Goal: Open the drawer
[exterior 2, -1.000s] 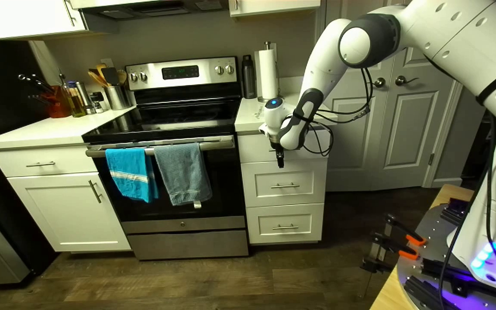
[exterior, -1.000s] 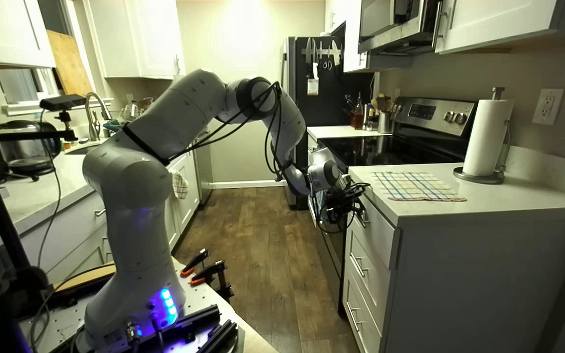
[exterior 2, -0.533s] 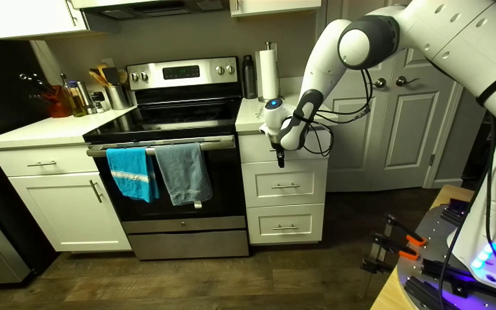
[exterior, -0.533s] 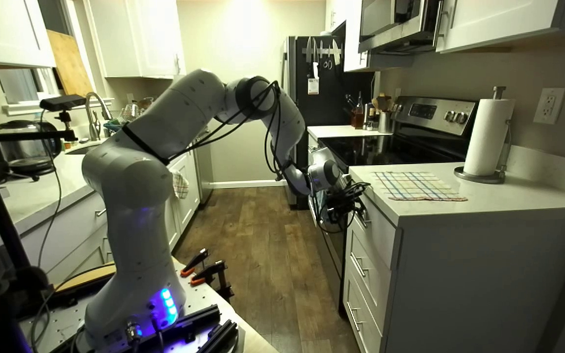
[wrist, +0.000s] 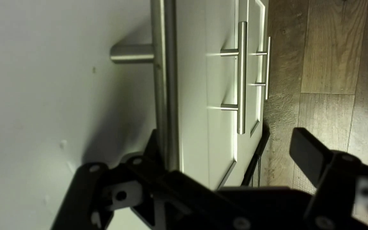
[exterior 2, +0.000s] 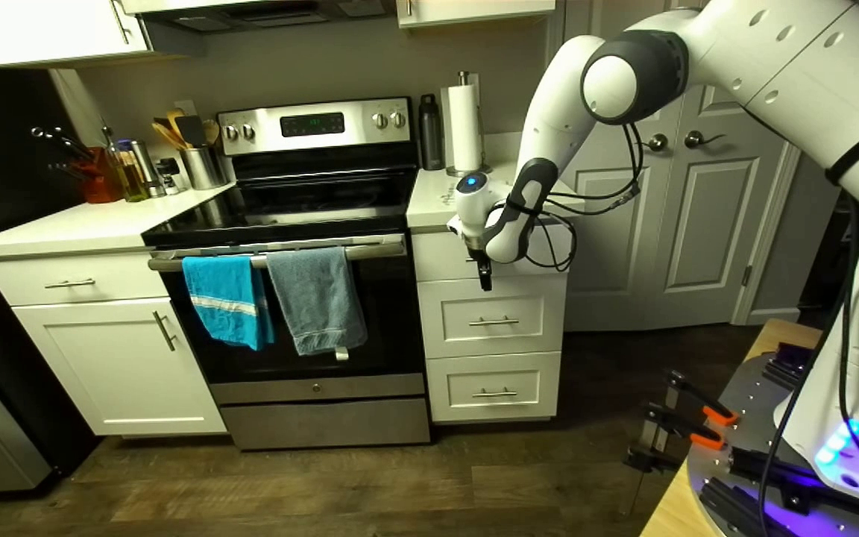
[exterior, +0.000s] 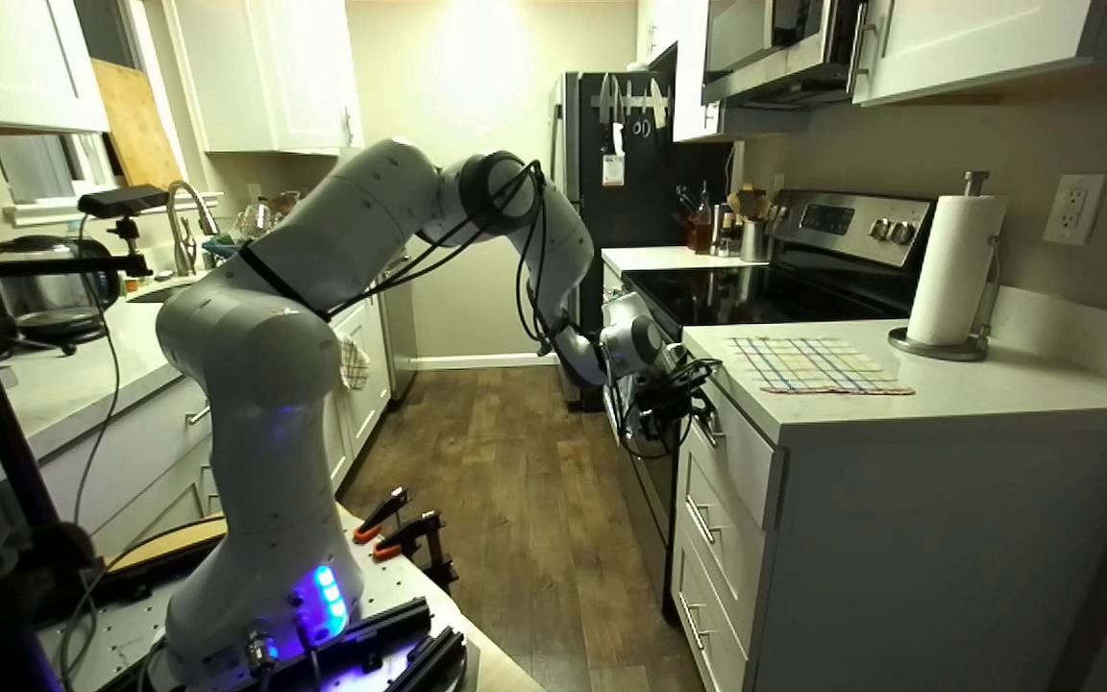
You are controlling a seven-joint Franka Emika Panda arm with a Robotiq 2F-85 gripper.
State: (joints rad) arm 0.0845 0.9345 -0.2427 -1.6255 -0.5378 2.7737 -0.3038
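Where counter tops drawer, checked cloth lies flat; floor wooden.

Two wide exterior views; one close wrist view
In an exterior view the sightline runs past the near arm toward the fridge beyond; in an exterior view it meets the stove almost front-on, from slightly above; both share arm, stove and drawer; the wrist view looks from behind the pincer, close along the drawer toward the floor.
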